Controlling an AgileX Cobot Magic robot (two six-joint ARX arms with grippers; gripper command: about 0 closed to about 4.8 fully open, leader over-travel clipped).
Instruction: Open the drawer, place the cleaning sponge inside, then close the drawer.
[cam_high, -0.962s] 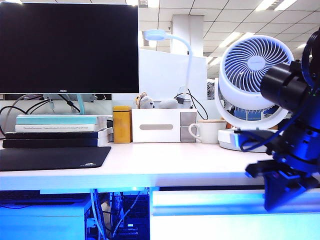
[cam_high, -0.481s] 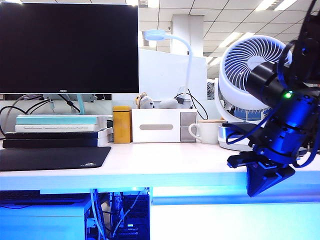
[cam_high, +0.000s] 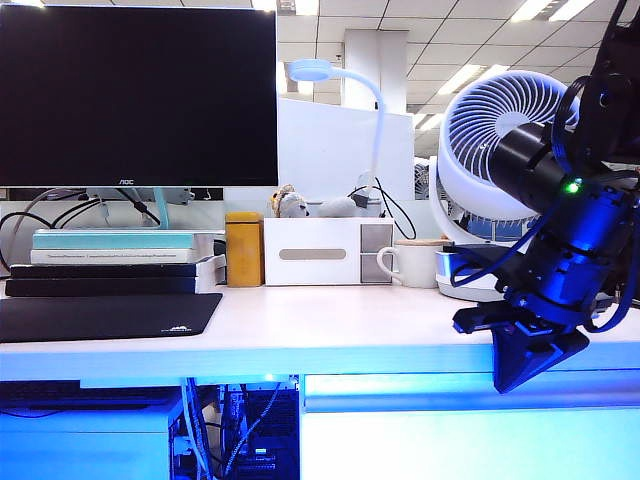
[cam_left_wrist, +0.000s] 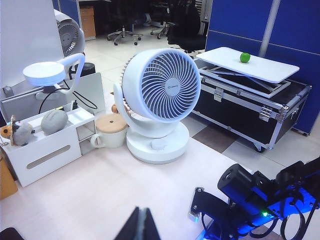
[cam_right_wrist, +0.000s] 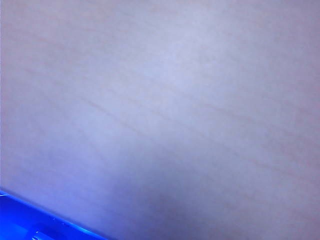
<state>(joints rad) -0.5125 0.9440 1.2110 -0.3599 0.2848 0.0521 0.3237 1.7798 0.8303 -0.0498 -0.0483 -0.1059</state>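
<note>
Exterior view: right tool hangs at 4 o'clock, its dark pointed tip pinched together with nothing in it, just in front of the surface edge and over the lip handle of the drawer, which sits shut beneath the surface at 5 o'clock. Step in hand looks like opening: hook the tip behind the lip, then pull straight out and level, so it doesn't slip off the rounded edge. Cleaning sponge not seen in any view. Counted here: one monitor, two fans, one lamp, one mug, one white box, one amber container, one mouse pad, one stack of books. Left wrist view: left tool at 6 o'clock, fingers pressed together, empty, well above the surface; the right arm shows at 4 o'clock off the surface's edge. Two fans, one lamp, one mug, one box again; one green ball on a far table at 1 o'clock. Right wrist view: only blurred pale surface, blue strip at 7 o'clock; tool not visible.
</note>
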